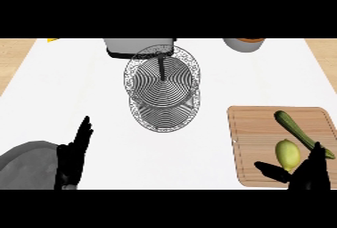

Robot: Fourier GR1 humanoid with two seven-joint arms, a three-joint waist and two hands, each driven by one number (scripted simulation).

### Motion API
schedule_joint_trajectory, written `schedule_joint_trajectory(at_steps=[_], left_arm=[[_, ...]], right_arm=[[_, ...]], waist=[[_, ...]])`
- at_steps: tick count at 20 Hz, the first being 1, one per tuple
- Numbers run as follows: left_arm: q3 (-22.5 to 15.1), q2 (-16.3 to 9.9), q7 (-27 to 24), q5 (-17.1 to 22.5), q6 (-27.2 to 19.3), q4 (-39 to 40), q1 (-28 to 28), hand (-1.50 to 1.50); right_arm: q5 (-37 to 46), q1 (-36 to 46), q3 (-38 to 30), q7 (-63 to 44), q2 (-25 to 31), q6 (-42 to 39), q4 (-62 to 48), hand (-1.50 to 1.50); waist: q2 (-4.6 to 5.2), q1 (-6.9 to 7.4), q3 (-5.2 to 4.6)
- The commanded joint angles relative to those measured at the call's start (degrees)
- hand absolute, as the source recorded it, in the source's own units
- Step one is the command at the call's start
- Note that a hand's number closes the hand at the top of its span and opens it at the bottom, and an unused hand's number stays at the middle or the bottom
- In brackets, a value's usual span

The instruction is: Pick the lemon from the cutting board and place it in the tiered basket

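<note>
Right robot hand [299,173] at the lemon [287,153] on the cutting board [263,133]

The lemon lies on the wooden cutting board at the right of the white bench [79,89], just beside a green zucchini [299,131] that runs diagonally across the board. The right robot hand comes in from the lower right edge, its thumb and fingers spread apart on either side of the lemon's near end, not closed on it; whether they touch the fruit cannot be told. The left robot hand [74,156] rests at the lower left with its fingers straight and pointing up, holding nothing. The wire tiered basket [162,91] stands in the middle of the bench, well apart from the board. A grey container [139,46] sits behind the basket and a bowl [244,44] shows at the back edge, right of the middle.
</note>
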State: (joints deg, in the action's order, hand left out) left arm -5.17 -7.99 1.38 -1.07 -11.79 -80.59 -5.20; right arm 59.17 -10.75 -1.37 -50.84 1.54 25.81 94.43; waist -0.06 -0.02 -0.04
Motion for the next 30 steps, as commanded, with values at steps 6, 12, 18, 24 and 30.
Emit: schedule_joint_trajectory(at_steps=[6,12,18,24,30], left_arm=[[0.4,0.5,0.9,-0.8,1.3,-3.0,-2.1,0.00],[2.0,1.3,-5.1,0.4,2.8,3.9,-0.9,0.00],[-0.4,1.6,0.9,-2.3,1.1,-2.1,-1.5,0.00],[-1.0,1.4,1.2,-2.4,2.2,-0.2,1.7,0.00],[0.3,3.1,0.5,-2.6,-0.4,1.8,1.1,0.00]], right_arm=[[-1.1,7.3,-3.8,2.7,2.9,-0.4,-8.1,1.50],[6.0,7.5,-1.8,6.6,2.2,6.7,-14.6,1.50],[10.7,8.7,0.9,7.5,4.3,3.0,-12.0,1.50],[7.0,7.4,21.6,21.1,5.4,-20.2,-9.6,1.50],[0.4,7.3,24.7,14.7,1.5,-33.0,16.1,1.50]], waist=[[0.05,0.19,0.04],[0.16,0.30,0.00],[0.06,0.54,0.02],[0.48,3.58,-0.15],[-0.36,-0.91,-0.14]])
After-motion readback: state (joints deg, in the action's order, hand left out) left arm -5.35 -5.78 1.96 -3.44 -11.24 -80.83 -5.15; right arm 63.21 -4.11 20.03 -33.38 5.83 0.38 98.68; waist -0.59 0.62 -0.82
